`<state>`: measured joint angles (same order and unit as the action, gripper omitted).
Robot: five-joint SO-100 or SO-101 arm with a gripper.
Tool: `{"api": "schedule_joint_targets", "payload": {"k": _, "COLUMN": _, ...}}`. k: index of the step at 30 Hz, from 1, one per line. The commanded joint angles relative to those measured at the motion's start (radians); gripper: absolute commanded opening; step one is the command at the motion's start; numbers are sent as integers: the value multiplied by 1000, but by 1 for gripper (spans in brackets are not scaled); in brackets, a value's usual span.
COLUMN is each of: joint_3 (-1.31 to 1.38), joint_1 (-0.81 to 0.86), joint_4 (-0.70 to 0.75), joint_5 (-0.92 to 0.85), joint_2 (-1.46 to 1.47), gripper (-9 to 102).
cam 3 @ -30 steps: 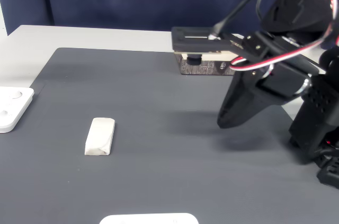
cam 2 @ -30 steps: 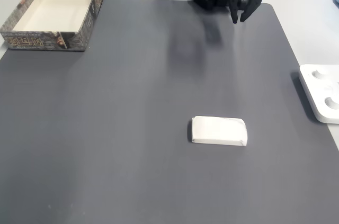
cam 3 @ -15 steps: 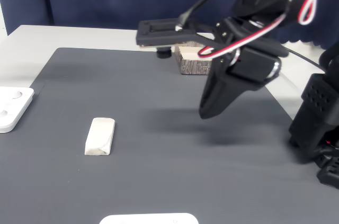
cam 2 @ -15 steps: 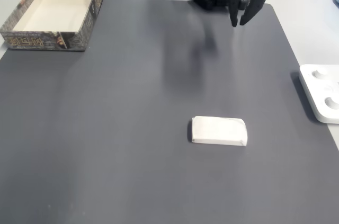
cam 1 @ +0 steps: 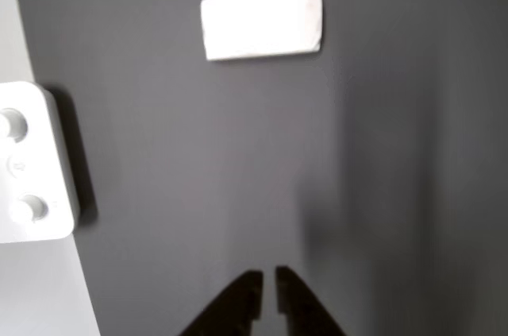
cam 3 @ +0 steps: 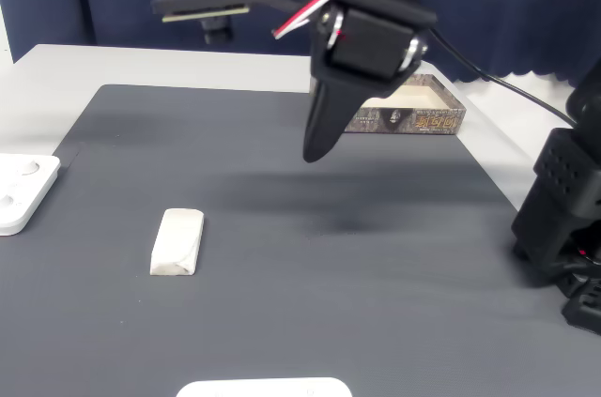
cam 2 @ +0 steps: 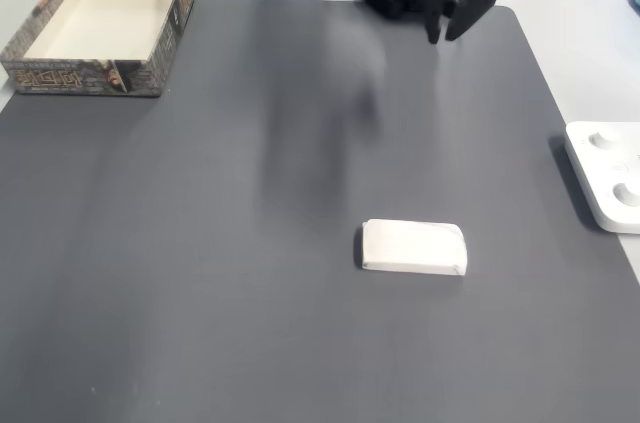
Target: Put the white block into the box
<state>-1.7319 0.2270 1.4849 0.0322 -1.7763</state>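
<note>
Other view is showing my gripper [cam 1: 268,284] nearly closed and empty at bottom centre, with the white block [cam 1: 262,21] lying untouched at upper centre; I am judging this the approach, needing opened jaws next

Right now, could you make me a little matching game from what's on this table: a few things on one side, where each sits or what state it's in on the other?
Things:
1. white block
2. box
3. pincer
4. white device with round knobs

Places or states:
A. raised in the air, holding nothing
B. far corner of the dark mat, empty inside
C. lying flat in the middle of the mat
D. at the mat's edge

Pairs: 1-C, 2-B, 3-A, 4-D
</note>
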Motion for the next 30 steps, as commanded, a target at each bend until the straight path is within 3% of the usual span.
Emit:
{"api": "schedule_joint_targets", "payload": {"k": 1, "joint_3": 109, "joint_1": 12, "joint_4": 8, "joint_5": 14, "joint_2": 61, "gripper": -2}}
{"api": "schedule_joint_targets", "payload": {"k": 12, "joint_3": 334, "joint_1": 17, "joint_4": -28, "joint_5": 55, "joint_2": 301, "gripper": -2}}
{"api": "schedule_joint_targets", "payload": {"k": 19, "joint_3": 603, "joint_1": 21, "joint_4": 84, "joint_5": 81, "joint_2": 468, "gripper": -2}}
{"api": "schedule_joint_targets", "payload": {"k": 30, "joint_3": 752, "joint_1": 17, "joint_4": 115, "joint_5": 86, "joint_2": 618, "gripper": -2}}
